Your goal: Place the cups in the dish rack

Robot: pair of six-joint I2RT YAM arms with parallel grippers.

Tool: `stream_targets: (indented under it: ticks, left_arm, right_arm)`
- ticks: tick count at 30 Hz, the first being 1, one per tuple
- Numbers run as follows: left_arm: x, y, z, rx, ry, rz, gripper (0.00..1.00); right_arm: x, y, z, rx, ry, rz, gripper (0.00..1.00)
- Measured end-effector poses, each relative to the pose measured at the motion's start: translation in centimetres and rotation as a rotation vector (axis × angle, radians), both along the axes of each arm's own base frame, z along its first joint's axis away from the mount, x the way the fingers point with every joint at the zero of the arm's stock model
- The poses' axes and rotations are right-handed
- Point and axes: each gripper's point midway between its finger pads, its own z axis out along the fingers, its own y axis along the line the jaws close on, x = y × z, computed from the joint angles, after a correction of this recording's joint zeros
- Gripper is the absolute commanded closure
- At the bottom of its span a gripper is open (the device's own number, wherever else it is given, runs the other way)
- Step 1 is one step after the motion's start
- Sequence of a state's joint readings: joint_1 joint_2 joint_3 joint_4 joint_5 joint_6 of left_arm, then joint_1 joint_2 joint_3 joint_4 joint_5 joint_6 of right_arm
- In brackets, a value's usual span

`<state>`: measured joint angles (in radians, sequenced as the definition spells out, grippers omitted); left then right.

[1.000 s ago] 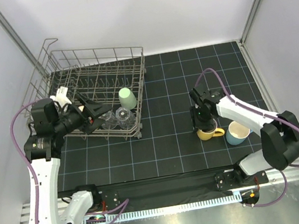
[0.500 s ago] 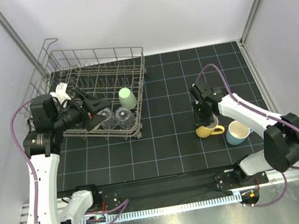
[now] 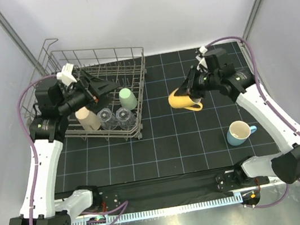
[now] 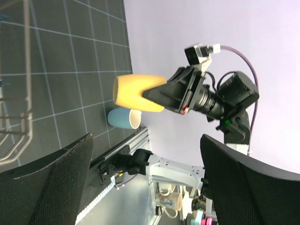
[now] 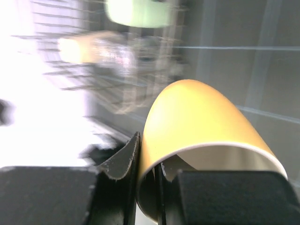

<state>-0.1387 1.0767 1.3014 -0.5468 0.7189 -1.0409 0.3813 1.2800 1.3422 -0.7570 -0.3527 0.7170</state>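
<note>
My right gripper (image 3: 188, 92) is shut on the rim of the yellow mug (image 3: 181, 99) with a cream inside. It holds the mug tilted in the air, right of the grey wire dish rack (image 3: 140, 85). In the right wrist view one finger is inside and one outside the mug's wall (image 5: 201, 117). The rack holds a tan cup (image 3: 87, 119), two clear tumblers (image 3: 105, 118) and a mint-green cup (image 3: 128, 97). A light-blue mug (image 3: 238, 131) stands on the mat at the right. My left gripper (image 3: 103, 87) is open and empty above the rack; its view shows the yellow mug (image 4: 136, 92) and the blue mug (image 4: 123, 118).
A black gridded mat (image 3: 176, 131) covers the table, with white walls around. The rack's raised rim (image 3: 54, 50) stands at the back left. The right wrist view shows the rack (image 5: 93, 70) and the mint-green cup (image 5: 138, 11) blurred beyond the mug.
My right gripper has lifted the yellow mug off the mat and carried it up and left toward the rack. My left gripper has risen from the rack's front, leaving the tan cup in view.
</note>
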Motion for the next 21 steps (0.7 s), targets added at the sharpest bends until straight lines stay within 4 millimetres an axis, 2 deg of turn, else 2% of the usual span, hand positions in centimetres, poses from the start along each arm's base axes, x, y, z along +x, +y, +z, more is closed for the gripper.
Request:
stream_targets:
  ticks: [3,8,12,17,21]
  left_arm:
    - [0.2,-1.7,0.2,-0.003,-0.024,-0.046,0.09]
    - [0.2,-4.5,-0.4,0.001,-0.023,-0.118,0.09]
    - [-0.1,-6.0,-0.6,0.002,-0.033,-0.156,0.09]
    - [-0.5,-7.0,0.0,-0.005,-0.069,-0.182,0.08]
    - [-1.1,-8.1,0.8,-0.024,-0.104,-0.21,0.09]
  right_arm:
    - [0.4,1.2,2.7,0.235,0.054,-0.04,0.96]
    - [1.1,3.0,4.3,0.531,0.19,-0.077,0.96]
    - [0.9,3.7,6.6,0.67,0.251,-0.063,0.96]
    - [1.0,4.1,10.5,0.83,0.251,-0.027,0.96]
    - [0.9,4.2,12.6,0.947,0.272,0.003,0.96]
